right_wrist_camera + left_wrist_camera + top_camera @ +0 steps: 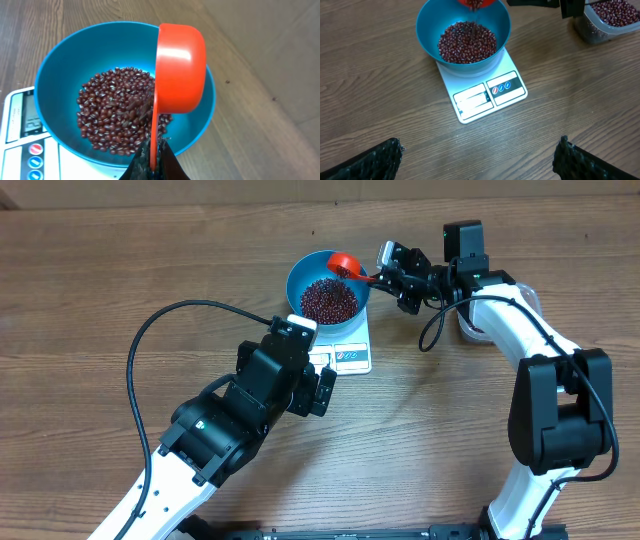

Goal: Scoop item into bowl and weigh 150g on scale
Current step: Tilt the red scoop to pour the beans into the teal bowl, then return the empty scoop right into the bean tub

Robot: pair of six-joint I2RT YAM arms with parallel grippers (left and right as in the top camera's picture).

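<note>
The scale (pixel 485 95) sits under the blue bowl (pixel 60 75), which covers its far half. The digits on its display (pixel 22 117) are too blurred to read, and the label panel shows only small red and blue round icons. The beans (pixel 110 115) lie heaped in the bowl, some of them blurred beneath the tilted red scoop (pixel 180 70), whose handle the right jaws pinch. A clear tub (pixel 612 20) of beans is cut off at the frame edge, partly behind the right arm. The left jaws stand spread wide above the counter (pixel 370 100), near the scale.
</note>
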